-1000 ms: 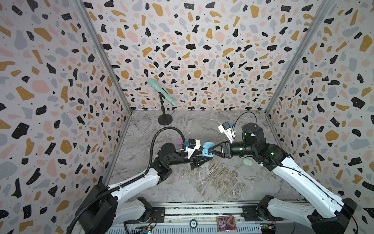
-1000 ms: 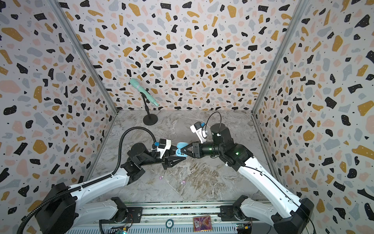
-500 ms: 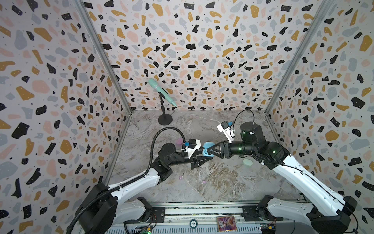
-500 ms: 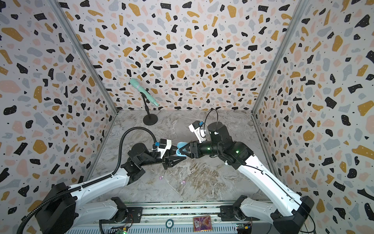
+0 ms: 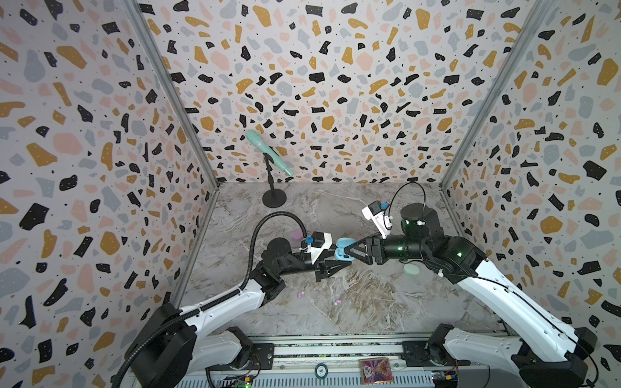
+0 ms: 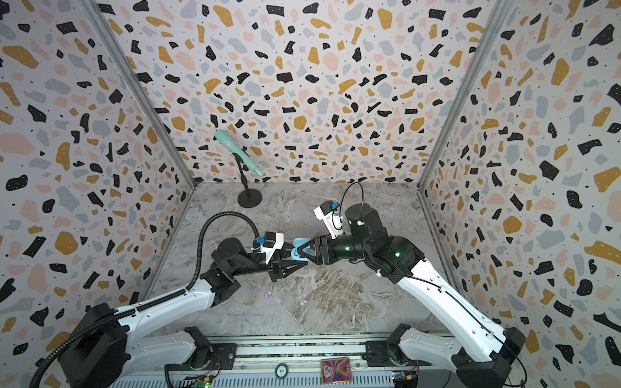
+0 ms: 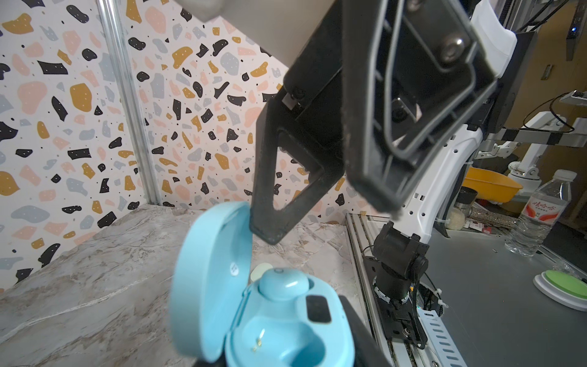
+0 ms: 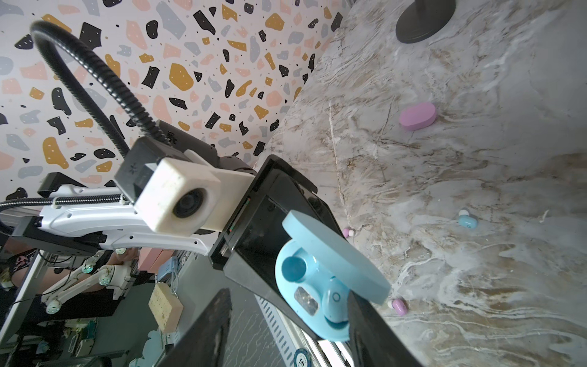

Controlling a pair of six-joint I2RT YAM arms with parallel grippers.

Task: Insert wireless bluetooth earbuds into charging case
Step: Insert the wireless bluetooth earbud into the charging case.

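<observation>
The left gripper and right gripper meet at mid-table at an open blue case. One pink earbud and a second pink earbud lie apart on the marble table, nearer the front. A microphone stands at the rear.

Three walls papered in terrazzo speckle: black, ochre, pink, grey. Metal corner posts. Grey-brown marble table, evenly lit. Mint microphone on a black stand at the back. Beyond the front rail: second grey table, water bottle, yellow tub.
</observation>
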